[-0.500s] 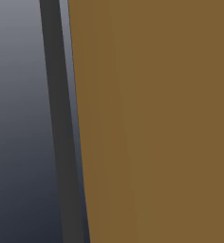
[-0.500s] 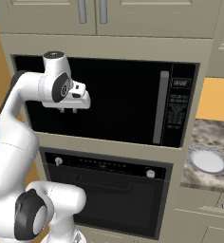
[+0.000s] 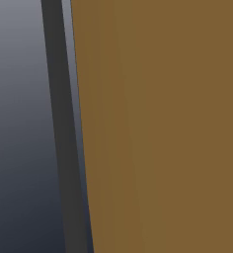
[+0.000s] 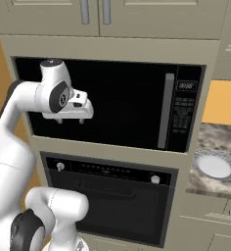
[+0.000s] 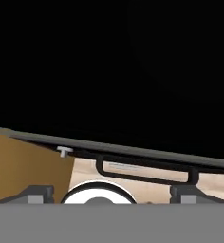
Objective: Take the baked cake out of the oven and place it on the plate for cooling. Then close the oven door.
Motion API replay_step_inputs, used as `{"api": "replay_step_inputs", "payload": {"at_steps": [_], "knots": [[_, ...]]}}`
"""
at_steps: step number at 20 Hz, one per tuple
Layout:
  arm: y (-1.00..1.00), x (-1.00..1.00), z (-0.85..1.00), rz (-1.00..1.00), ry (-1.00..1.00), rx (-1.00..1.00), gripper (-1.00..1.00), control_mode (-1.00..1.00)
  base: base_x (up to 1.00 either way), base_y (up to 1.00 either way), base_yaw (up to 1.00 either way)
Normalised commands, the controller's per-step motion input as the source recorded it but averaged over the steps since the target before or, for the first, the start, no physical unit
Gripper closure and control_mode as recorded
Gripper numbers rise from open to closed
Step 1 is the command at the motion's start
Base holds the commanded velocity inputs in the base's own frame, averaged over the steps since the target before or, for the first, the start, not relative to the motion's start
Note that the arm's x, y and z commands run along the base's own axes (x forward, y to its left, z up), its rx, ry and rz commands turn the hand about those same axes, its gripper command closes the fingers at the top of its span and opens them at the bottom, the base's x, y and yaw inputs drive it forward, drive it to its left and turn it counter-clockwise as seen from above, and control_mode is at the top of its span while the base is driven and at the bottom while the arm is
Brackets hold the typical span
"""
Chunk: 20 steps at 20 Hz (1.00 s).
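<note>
Gripper [image 4: 69, 119] hangs mid-left before the microwave [image 4: 117, 100], jaw width unclear; oven door [image 4: 115, 206] shut below — better drop straight down onto its handle [image 5: 147, 169].

No readable text anywhere. Faint pale marks on the microwave [image 4: 112, 103] control panel [image 4: 185, 112] and a row of tiny light specks along the oven [image 4: 110, 201] control strip [image 4: 107, 171], all too small to make out.
</note>
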Motion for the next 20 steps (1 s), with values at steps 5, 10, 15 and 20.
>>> {"api": "replay_step_inputs", "payload": {"at_steps": [5, 10, 15, 20], "knots": [[0.00, -0.02, -0.23, 0.00, 0.00, -0.04, -1.00, -1.00, 0.00, 0.00, 0.00], [-0.04, -0.09, -0.12, 0.01, 0.00, 0.00, -1.00, -1.00, 0.00, 0.00, 0.00], [-0.62, -0.58, -0.52, 0.24, 0.00, -0.10, -1.00, -1.00, 0.00, 0.00, 0.00], [-0.39, -0.18, -0.46, 0.24, 0.03, -0.11, -1.00, -1.00, 0.00, 0.00, 0.00]]}}
